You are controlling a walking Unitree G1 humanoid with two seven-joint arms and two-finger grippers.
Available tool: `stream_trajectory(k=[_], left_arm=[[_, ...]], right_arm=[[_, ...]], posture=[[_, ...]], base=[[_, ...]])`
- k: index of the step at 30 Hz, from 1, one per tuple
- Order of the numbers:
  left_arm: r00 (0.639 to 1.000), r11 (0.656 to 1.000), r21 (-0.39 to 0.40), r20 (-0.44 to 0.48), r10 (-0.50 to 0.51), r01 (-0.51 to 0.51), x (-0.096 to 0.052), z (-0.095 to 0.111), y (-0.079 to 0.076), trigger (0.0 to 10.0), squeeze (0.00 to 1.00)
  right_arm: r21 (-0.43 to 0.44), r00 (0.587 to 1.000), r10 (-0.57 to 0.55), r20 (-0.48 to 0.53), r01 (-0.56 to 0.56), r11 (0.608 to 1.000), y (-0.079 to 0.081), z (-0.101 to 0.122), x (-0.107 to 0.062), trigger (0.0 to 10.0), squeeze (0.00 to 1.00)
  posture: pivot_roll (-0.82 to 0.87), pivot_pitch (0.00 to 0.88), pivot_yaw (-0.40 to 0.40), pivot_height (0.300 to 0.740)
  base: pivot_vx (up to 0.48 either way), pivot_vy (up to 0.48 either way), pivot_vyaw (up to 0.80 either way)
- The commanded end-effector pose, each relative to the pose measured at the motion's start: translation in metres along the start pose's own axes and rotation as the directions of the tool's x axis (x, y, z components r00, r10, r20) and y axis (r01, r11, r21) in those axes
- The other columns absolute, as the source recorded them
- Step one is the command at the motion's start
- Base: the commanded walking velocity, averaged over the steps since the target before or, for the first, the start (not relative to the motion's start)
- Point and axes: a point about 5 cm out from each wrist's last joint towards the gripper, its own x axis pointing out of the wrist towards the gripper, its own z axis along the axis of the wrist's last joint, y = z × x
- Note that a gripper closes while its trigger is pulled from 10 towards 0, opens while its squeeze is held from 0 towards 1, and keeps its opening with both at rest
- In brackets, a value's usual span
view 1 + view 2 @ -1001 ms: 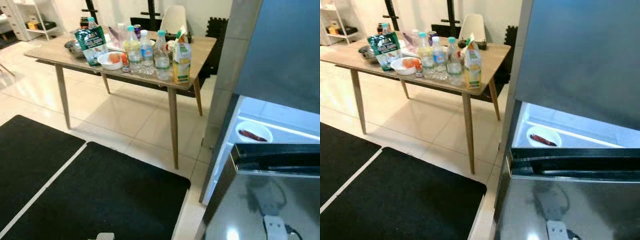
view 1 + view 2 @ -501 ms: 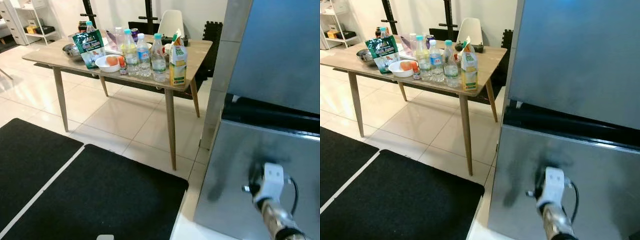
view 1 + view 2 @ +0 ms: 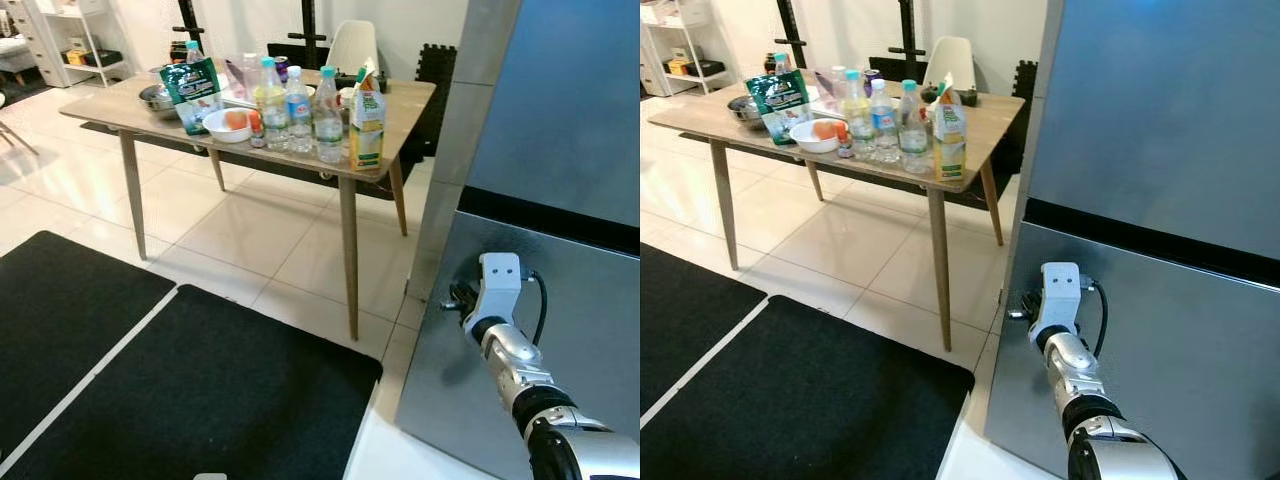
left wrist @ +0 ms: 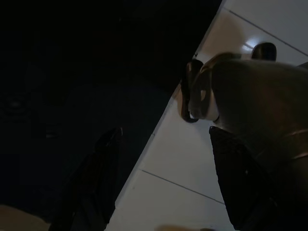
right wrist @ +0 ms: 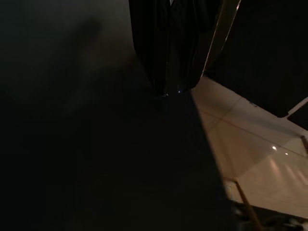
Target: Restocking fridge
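Steel-grey fridge (image 3: 560, 150) stands at the robot's right, with both its doors shut; the lower door (image 3: 1160, 340) sits flush under the dark seam.

Right hand (image 3: 458, 297) is pressed against the left edge of that lower door. In the right wrist view its fingers (image 5: 166, 48) lie close together with nothing between them, tips against the door face.

Left hand (image 4: 159, 168) hangs idle over a black mat and the pale tiled floor, fingers apart, holding nothing.

Stock not yet loaded remains on the wooden bench (image 3: 400, 100), which stands well apart from the fridge, across the tiled floor (image 3: 260, 230):
- three water bottles (image 3: 297, 108) in a row at the near edge;
- a juice carton (image 3: 366, 118) just beside them, near the near right corner;
- a white bowl (image 3: 226, 124) with orange contents, left of the bottles;
- a green bag (image 3: 193, 92) and a metal bowl (image 3: 155, 96) toward the left end.

Two black mats (image 3: 150, 400) cover the floor in front of the robot.

Assessment: the fridge looks closed, yet most goods are still on the bench, so the restocking appears far from finished. What is already inside cannot be told. Remaining work, as judged: fetch each item, reopen a door and shelve it.
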Motion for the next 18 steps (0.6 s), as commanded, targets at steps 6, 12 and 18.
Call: stream_trajectory(k=[6,12,18], left_arm=[[1.0,1.0,-0.005,-0.016,-0.011,0.011,0.0,-0.005,-0.004,10.0,0.0],[1.0,1.0,-0.001,-0.017,-0.015,0.015,0.0,-0.005,-0.004,10.0,0.0],[1.0,1.0,0.011,-0.02,-0.016,0.017,0.0,-0.005,-0.004,10.0,0.0]], right_arm=[[-0.089,0.915,0.054,-0.4,-0.097,0.991,0.008,-0.102,-0.053,10.0,0.0],[-0.135,0.784,-0.018,-0.62,-0.084,0.987,-0.006,-0.158,-0.108,10.0,0.0],[-0.105,0.687,-0.039,-0.725,-0.054,0.993,-0.015,-0.187,-0.149,10.0,0.0]], posture=[[-0.07,0.036,-0.006,0.74],[-0.06,0.03,-0.008,0.74],[-0.07,0.022,-0.003,0.74]], base=[[0.0,0.0,0.0],[0.0,0.0,0.0],[0.0,0.0,0.0]])
